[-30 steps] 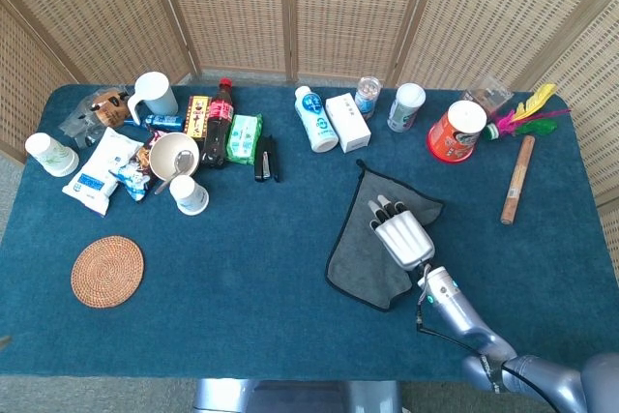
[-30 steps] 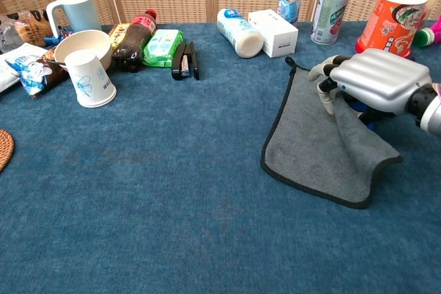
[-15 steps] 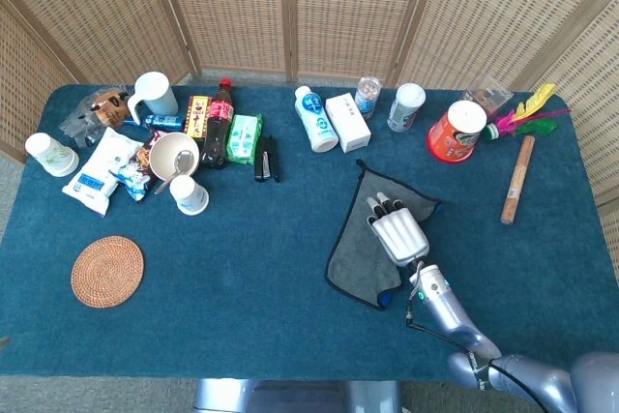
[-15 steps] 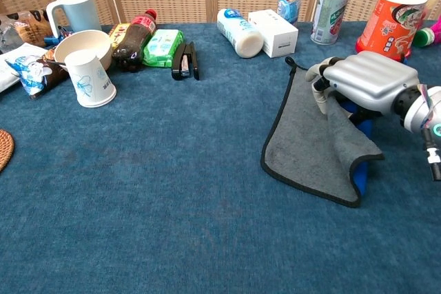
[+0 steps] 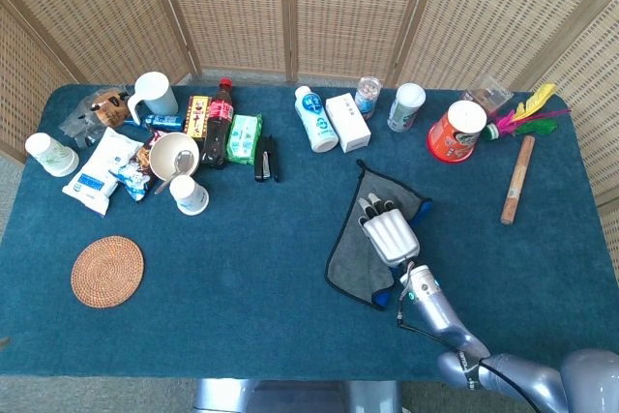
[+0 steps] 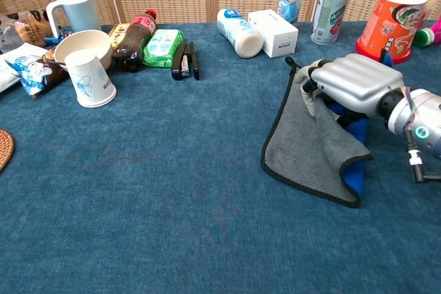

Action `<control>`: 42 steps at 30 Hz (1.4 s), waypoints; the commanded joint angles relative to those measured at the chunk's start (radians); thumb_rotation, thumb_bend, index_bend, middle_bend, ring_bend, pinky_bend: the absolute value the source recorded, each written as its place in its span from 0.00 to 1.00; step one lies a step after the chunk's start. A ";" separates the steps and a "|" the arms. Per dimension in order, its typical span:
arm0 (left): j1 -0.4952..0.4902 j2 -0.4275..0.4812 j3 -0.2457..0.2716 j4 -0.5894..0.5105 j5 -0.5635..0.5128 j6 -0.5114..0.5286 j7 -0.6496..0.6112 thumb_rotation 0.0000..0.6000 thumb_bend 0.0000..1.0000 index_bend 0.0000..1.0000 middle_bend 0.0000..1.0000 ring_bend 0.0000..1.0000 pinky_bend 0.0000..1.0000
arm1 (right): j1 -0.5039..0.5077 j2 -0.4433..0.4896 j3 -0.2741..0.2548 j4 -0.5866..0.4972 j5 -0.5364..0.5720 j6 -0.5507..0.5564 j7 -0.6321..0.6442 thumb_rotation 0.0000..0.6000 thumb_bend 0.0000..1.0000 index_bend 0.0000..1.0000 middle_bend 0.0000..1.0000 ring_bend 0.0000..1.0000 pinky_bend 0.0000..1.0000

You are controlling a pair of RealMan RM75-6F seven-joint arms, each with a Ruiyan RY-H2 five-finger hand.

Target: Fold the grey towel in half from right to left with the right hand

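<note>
Grey towel [image 6: 303,144] right edge lifted, pinched in right hand [image 6: 348,84] curled fingers [image 6: 309,98]. White box [image 6: 273,32], lying bottle [image 6: 235,32], stapler [image 6: 185,60] stood near; left side free.

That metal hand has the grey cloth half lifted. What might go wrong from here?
The right hand holds the grey towel only by its right edge, so the cloth may slip out and flop back. The raised flap already looks bunched, so the fold may land crooked. Swinging further left, the hand could drag the whole towel along the table.
</note>
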 commanded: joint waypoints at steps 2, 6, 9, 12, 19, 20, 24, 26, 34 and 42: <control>-0.001 0.001 0.000 0.003 -0.002 0.001 -0.007 1.00 0.20 0.01 0.00 0.00 0.02 | 0.004 -0.009 0.009 -0.002 0.018 0.000 -0.007 1.00 0.46 0.59 0.20 0.17 0.39; -0.001 0.002 0.000 0.005 0.000 0.003 -0.012 1.00 0.20 0.01 0.00 0.00 0.02 | 0.006 -0.015 0.011 -0.005 0.030 0.002 -0.022 1.00 0.45 0.59 0.20 0.17 0.39; 0.001 0.002 0.001 0.008 0.000 0.007 -0.017 1.00 0.20 0.01 0.00 0.00 0.02 | 0.007 -0.011 0.009 -0.015 0.047 -0.011 -0.022 1.00 0.41 0.42 0.17 0.16 0.39; 0.001 0.003 0.000 0.011 -0.003 0.008 -0.022 1.00 0.20 0.01 0.00 0.00 0.02 | 0.006 0.002 0.006 -0.031 0.066 -0.027 -0.028 1.00 0.27 0.07 0.09 0.13 0.38; 0.000 0.003 0.002 0.011 0.006 0.007 -0.019 1.00 0.20 0.01 0.00 0.00 0.02 | 0.004 0.032 0.009 -0.092 0.041 0.010 -0.006 1.00 0.04 0.00 0.03 0.12 0.38; 0.000 0.002 0.002 0.010 0.006 0.008 -0.018 1.00 0.20 0.01 0.00 0.00 0.02 | 0.004 0.036 0.008 -0.101 0.036 0.014 -0.004 1.00 0.05 0.00 0.03 0.12 0.38; 0.002 0.001 0.002 0.008 0.003 0.010 -0.015 1.00 0.20 0.01 0.00 0.00 0.02 | 0.003 0.050 0.006 -0.137 0.015 0.032 0.020 1.00 0.06 0.00 0.03 0.12 0.38; 0.002 0.001 0.002 0.006 0.004 0.010 -0.012 1.00 0.20 0.01 0.00 0.00 0.02 | 0.003 0.051 0.002 -0.143 0.006 0.039 0.022 1.00 0.06 0.00 0.04 0.12 0.38; 0.001 0.001 0.003 0.005 0.006 0.008 -0.009 1.00 0.20 0.01 0.00 0.00 0.02 | 0.002 0.041 -0.004 -0.138 -0.022 0.066 0.042 1.00 0.06 0.00 0.05 0.12 0.38; -0.005 0.003 0.001 0.007 0.000 -0.001 -0.019 1.00 0.20 0.01 0.00 0.00 0.02 | -0.006 0.105 -0.011 -0.183 -0.093 0.120 0.068 1.00 0.07 0.00 0.07 0.16 0.42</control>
